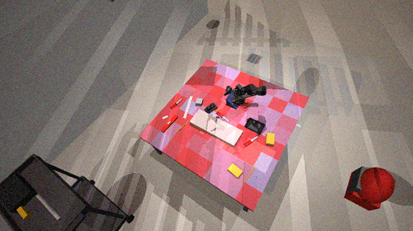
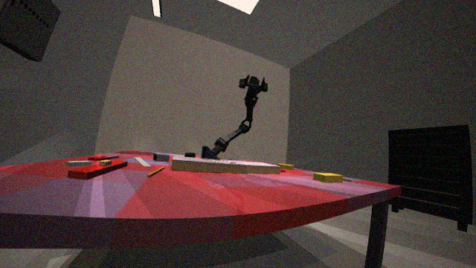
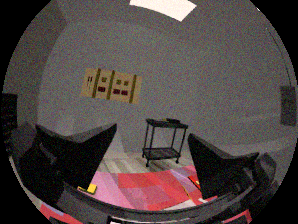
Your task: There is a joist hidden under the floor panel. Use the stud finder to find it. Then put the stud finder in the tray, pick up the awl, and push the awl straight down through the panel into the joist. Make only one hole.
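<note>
The pale floor panel (image 1: 233,135) (image 2: 225,166) lies on the table. A small black device (image 1: 210,107) (image 2: 190,154), looking like the stud finder, lies behind it. The black tray (image 1: 254,126) is to the panel's right in the top view. Slim red-handled tools lie near the panel's back edge (image 1: 221,115), by the tray (image 1: 251,141) and at the far left (image 1: 176,103); which is the awl I cannot tell. My gripper (image 2: 256,77) (image 3: 153,132) is open and empty, high above the table and well away from panel and tools. Any hole is too small to make out.
Yellow blocks (image 1: 270,139) (image 1: 235,170) lie at the right and front. A grey block (image 1: 199,102), a white strip (image 1: 187,106) and a red bar (image 1: 169,124) lie on the left. A dark cart (image 1: 54,183) (image 3: 166,124) stands beyond the table.
</note>
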`<state>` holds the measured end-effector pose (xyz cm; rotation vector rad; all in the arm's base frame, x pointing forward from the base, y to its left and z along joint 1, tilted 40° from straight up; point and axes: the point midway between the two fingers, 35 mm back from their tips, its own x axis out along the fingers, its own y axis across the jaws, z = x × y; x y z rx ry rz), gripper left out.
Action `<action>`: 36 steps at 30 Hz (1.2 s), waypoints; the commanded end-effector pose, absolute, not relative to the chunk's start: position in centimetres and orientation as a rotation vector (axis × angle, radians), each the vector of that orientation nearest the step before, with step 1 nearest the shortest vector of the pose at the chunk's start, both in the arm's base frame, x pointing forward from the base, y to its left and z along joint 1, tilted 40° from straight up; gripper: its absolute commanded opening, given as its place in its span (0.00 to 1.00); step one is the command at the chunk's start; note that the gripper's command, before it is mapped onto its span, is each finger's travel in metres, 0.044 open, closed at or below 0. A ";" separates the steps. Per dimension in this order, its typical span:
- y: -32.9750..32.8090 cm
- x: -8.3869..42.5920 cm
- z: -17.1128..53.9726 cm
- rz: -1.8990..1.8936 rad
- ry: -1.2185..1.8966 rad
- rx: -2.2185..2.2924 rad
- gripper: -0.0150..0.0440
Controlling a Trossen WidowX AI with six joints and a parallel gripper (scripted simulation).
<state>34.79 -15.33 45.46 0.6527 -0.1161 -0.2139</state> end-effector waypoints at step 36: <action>-13.6 22.0 -7.3 0.267 1.420 0.702 1.00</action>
